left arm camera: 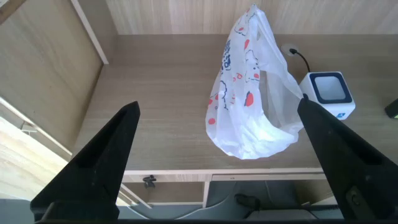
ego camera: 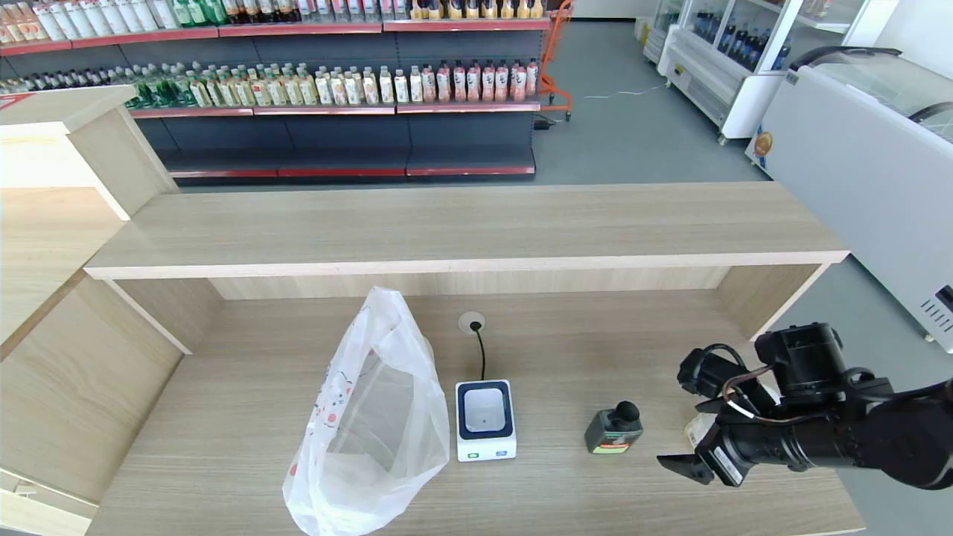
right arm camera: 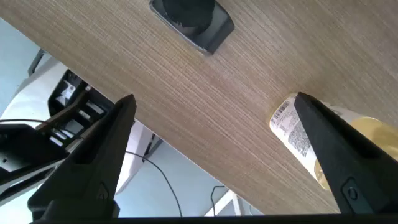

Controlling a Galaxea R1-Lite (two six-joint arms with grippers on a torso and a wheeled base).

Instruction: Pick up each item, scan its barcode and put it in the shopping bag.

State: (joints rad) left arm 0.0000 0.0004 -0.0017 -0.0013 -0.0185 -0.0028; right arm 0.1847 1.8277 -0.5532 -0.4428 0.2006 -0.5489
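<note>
A light wood-grain counter [ego camera: 246,417] is seen, backed by a raised ledge [ego camera: 461,223] of the same wood, with a side surface [ego camera: 45,223] joined at the robot's left. Near the middle of the counter, a white translucent shopping bag [ego camera: 372,432] with red and dark print is stood upright, its top gathered to a peak. Just to its right a white scanner [ego camera: 485,420] with a dark-framed window is placed. From the scanner a black cable [ego camera: 480,350] is led back into a round grommet [ego camera: 471,321] in the counter.

Further right, apart from the scanner, a small dark bottle [ego camera: 613,429] with a rounded black cap is set. A pale bottle [right arm camera: 298,134] with a barcode label is laid on the counter near the right end, partly hidden by the right arm.

The right pincer [right arm camera: 214,102] is held over that right end with its jaws wide apart. Nothing is gripped, and the pale bottle is seen close by one finger. The left pincer [left arm camera: 219,109] is likewise spread wide and empty in front of the counter's near edge, with the bag beyond it.

Behind the ledge, a grey floor [ego camera: 633,134] is bordered by dark shelving [ego camera: 335,89] with red edges, stocked with rows of bottles. A white chest freezer [ego camera: 856,164] and a glass-fronted cooler [ego camera: 730,52] are stood to the right.
</note>
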